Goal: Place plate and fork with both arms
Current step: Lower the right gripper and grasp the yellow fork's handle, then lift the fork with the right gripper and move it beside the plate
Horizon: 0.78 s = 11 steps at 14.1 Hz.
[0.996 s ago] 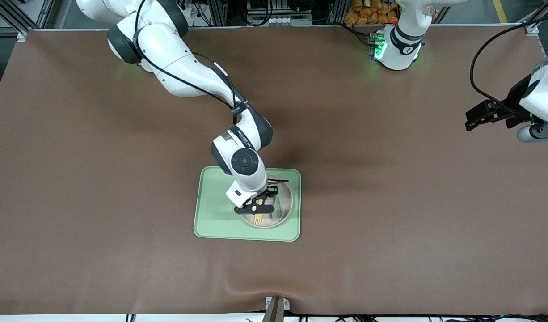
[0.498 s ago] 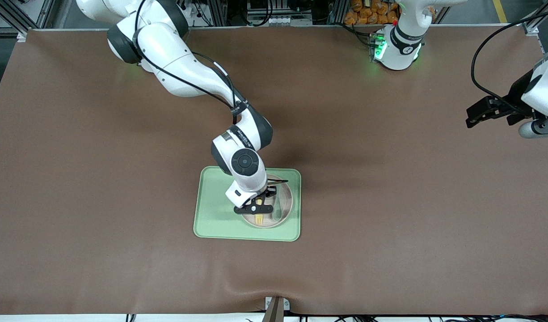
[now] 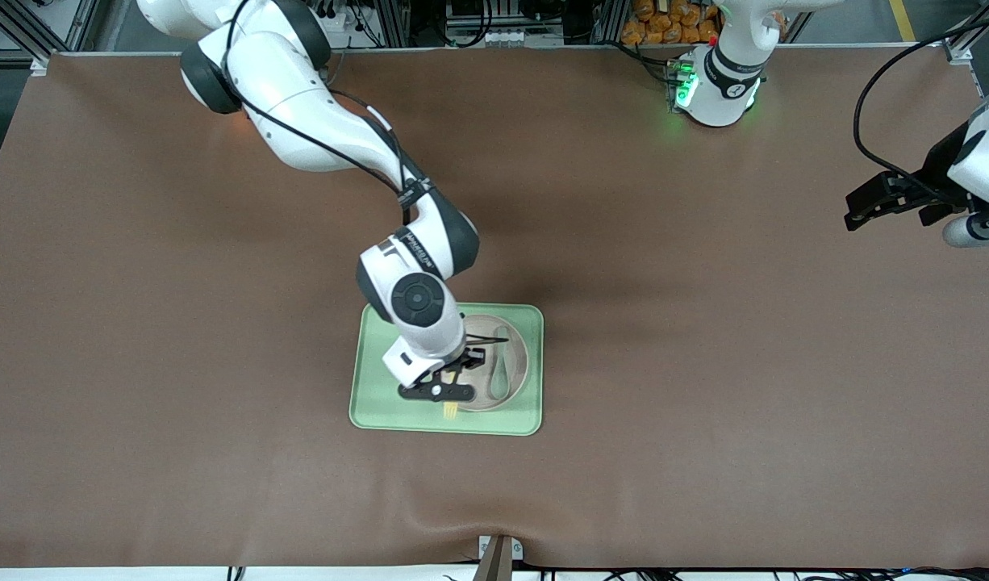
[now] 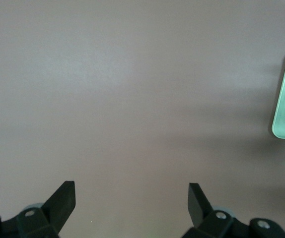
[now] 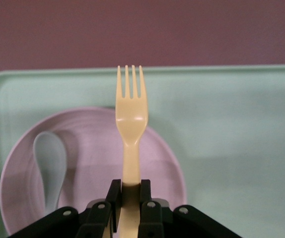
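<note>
Front view, our right arm: we reach from our base at the table's top edge down to the light-green tray [image 3: 381, 395], which lies on the brown table [image 3: 704, 363] near its middle.
Right gripper [image 3: 436, 393]: we hang it in the air over the tray, at the edge of the plate [image 3: 517, 359] on the side toward the right arm's end of the table.
Right claw state: our two fingers [image 5: 113, 198] are pinched tight on the fork's handle, with only the handle's width between them.
Fork [image 5: 130, 124]: we hold it by the handle end, lifted clear, tines pointing away from our wrist; in the right wrist view the tines [image 5: 129, 79] show over the tray's rim and the neck over the plate [image 5: 93, 144].
Plate position: it sits inside the tray, in the half toward the left arm's end of the table.
Spoon [image 3: 498, 371]: grey-green, lying in the plate, apart from the fork; its bowl [image 5: 49, 166] shows beside the fork in the right wrist view.
Left arm: we wait with it at its own end of the table, well apart from the tray.
Left gripper [image 3: 882, 202]: we hold it up over bare table; our fingers [image 4: 63, 198] are spread wide with nothing between them.
Left wrist view: only a corner of the tray [image 4: 284, 99] shows at the picture's edge.
</note>
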Each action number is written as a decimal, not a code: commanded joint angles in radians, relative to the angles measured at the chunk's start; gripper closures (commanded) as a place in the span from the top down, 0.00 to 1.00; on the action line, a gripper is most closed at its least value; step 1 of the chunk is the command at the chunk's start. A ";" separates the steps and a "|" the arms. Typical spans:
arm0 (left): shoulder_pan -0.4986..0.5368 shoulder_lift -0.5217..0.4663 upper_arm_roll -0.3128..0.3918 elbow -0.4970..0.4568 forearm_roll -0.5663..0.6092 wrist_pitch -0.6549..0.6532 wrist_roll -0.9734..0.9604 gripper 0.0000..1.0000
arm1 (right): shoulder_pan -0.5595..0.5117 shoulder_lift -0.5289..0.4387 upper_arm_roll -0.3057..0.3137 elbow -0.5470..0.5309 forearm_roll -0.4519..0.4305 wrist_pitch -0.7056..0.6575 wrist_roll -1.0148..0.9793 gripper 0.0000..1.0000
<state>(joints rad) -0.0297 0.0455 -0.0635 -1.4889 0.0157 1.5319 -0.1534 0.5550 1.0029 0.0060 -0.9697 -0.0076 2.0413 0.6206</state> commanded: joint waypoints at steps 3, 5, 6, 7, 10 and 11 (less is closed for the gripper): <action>0.024 -0.027 0.004 0.002 -0.014 -0.015 0.012 1.00 | -0.092 -0.067 0.016 -0.064 -0.002 -0.056 -0.080 0.00; 0.025 -0.027 0.004 0.002 -0.014 -0.016 0.018 1.00 | -0.124 -0.108 0.032 -0.144 -0.002 -0.047 -0.104 0.00; 0.025 -0.027 0.004 0.002 -0.014 -0.022 0.018 1.00 | -0.139 -0.127 0.049 -0.183 -0.003 -0.038 -0.108 0.00; 0.024 -0.027 0.002 0.002 -0.014 -0.026 0.018 1.00 | -0.139 -0.142 0.054 -0.217 -0.008 -0.021 -0.108 0.00; 0.022 -0.027 -0.006 0.001 -0.005 -0.039 0.015 1.00 | -0.138 -0.184 0.054 -0.355 -0.025 0.057 -0.117 0.00; 0.022 -0.030 -0.006 0.002 -0.003 -0.042 0.015 1.00 | -0.138 -0.204 0.054 -0.403 -0.026 0.092 -0.119 0.00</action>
<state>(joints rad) -0.0135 0.0324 -0.0623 -1.4861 0.0157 1.5121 -0.1504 0.4304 0.8893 0.0402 -1.2109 -0.0083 2.0649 0.5147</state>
